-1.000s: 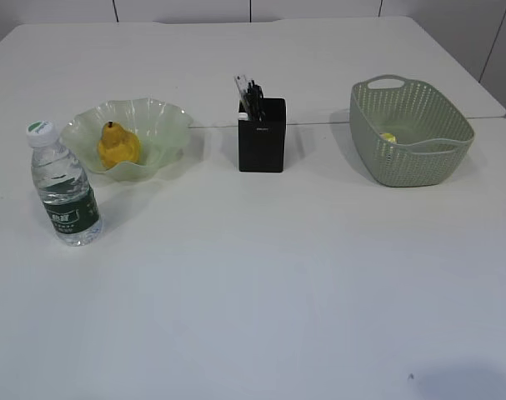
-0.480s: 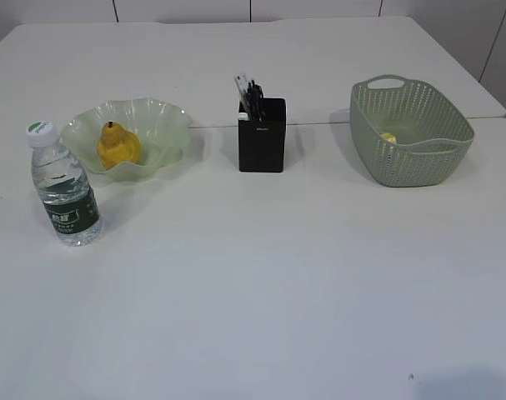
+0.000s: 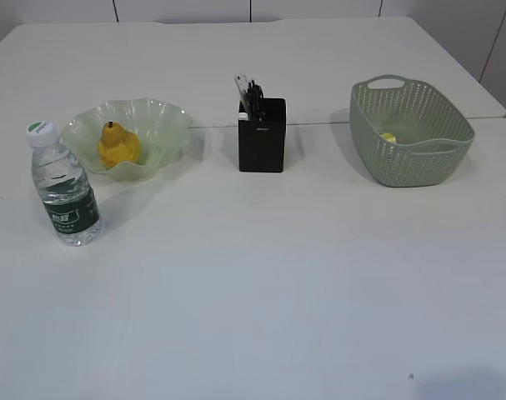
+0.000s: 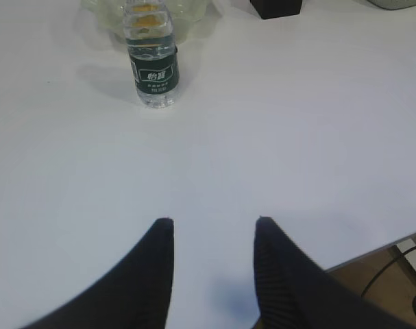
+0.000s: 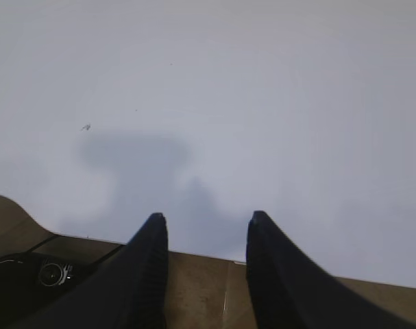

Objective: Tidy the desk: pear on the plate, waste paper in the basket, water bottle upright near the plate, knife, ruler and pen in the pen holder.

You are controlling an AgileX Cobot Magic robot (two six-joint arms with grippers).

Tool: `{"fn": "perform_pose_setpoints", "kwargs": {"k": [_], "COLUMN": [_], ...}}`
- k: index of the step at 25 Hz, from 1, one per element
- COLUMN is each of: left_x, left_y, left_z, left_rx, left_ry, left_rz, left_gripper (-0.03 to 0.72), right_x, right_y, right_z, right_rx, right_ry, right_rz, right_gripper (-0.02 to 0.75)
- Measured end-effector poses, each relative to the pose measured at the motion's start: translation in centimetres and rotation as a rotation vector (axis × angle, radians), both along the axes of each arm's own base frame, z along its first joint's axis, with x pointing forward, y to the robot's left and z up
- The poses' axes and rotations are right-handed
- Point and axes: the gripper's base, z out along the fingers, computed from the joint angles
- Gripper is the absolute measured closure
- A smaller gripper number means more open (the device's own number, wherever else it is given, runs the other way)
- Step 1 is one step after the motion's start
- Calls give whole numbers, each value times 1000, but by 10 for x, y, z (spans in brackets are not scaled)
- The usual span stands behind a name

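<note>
I see the pear (image 3: 117, 147) on the plate (image 3: 165, 117) near the counter's (image 3: 261, 275) left edge, the water bottle (image 3: 64, 185) upright just beside it. Pen holder (image 3: 262, 135) mid-counter; basket (image 3: 411, 132) toward the right edge holds the waste paper (image 3: 388, 137). Left pincer (image 4: 213, 229) and right pincer (image 5: 205, 225) hang released at the near edge, grasping nothing.

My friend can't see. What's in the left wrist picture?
An open, empty gripper hovers over a white desk. Farther off stands an upright water bottle, with the plate behind it.
</note>
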Motion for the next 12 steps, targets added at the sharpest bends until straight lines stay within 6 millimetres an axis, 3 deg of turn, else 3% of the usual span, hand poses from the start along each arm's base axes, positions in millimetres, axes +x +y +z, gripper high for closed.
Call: {"fn": "perform_pose_setpoints", "kwargs": {"k": [12], "left_x": [0], "left_y": [0], "left_z": [0], "left_rx": [-1], "left_ry": [0], "left_rz": [-1], "left_gripper": [414], "right_x": [-2], "right_y": [-1], "right_z": [1], "right_rx": [5], "right_ry": [-20], "right_rz": [0], "right_gripper": [420]}}
